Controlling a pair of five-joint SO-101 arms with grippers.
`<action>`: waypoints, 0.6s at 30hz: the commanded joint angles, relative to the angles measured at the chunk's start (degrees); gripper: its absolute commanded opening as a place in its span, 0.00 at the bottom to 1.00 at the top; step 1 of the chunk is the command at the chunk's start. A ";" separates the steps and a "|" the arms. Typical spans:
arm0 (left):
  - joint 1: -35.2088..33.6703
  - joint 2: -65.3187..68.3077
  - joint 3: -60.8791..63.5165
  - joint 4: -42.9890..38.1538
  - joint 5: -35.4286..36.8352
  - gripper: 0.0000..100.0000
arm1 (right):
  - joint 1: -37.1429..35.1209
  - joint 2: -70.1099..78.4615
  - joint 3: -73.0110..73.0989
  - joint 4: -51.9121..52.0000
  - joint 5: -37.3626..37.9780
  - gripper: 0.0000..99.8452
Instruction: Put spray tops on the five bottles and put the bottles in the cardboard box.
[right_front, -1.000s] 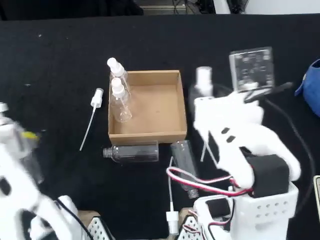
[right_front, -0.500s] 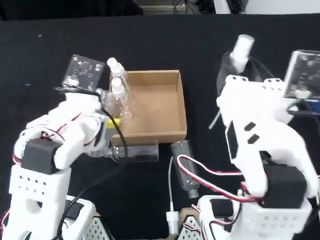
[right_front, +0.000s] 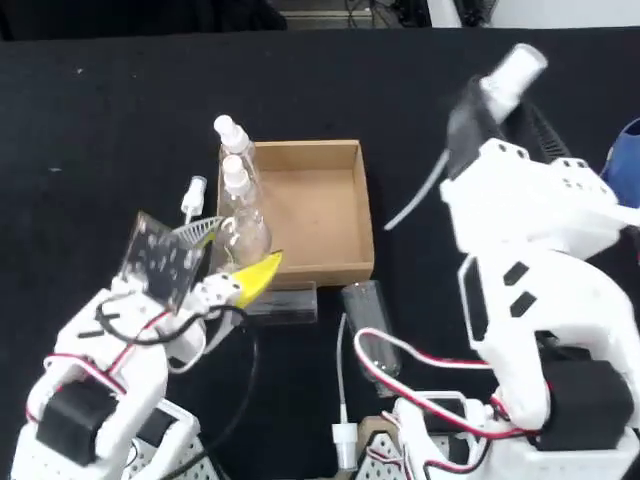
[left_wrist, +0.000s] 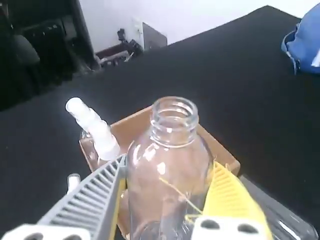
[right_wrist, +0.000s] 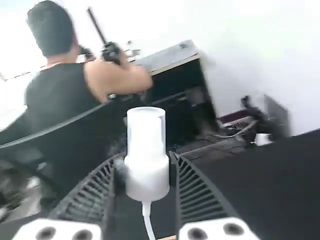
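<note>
I have the left gripper (left_wrist: 169, 165) clamped on an uncapped bottle (left_wrist: 172, 132), with the grey and yellow fingers (left_wrist: 95, 195) pressed against either side of its clear body. The bottle is held upright over the front left corner of the cardboard box (right_front: 310, 205). The right gripper (right_wrist: 145, 160) hangs high over the right side of the table (right_front: 100, 120) and pinches a spray top (right_wrist: 146, 135) by its collar. Its thin dip tube (right_front: 410, 205) slants down toward the box (touching nothing that I can make out). Two capped bottles (right_front: 238, 180) stand inside along the box's left wall. A bare bottle (right_front: 285, 302) lies just beside the front wall, and a second bare bottle (right_front: 375, 335) lies farther right. A loose spray top (right_front: 192, 195) lies left of the box, and another loose spray top (right_front: 345, 435) lies at the near table edge.
</note>
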 joint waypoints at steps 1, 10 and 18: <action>0.57 -4.13 3.91 -4.92 0.53 0.03 | -8.62 -0.57 -2.59 -3.96 -0.44 0.01; -0.31 -4.57 15.78 -17.67 5.27 0.03 | -12.84 -0.92 5.49 -16.00 -0.53 0.01; -3.21 -4.66 24.66 -27.87 12.40 0.03 | -15.47 -1.01 9.10 -22.86 -0.62 0.01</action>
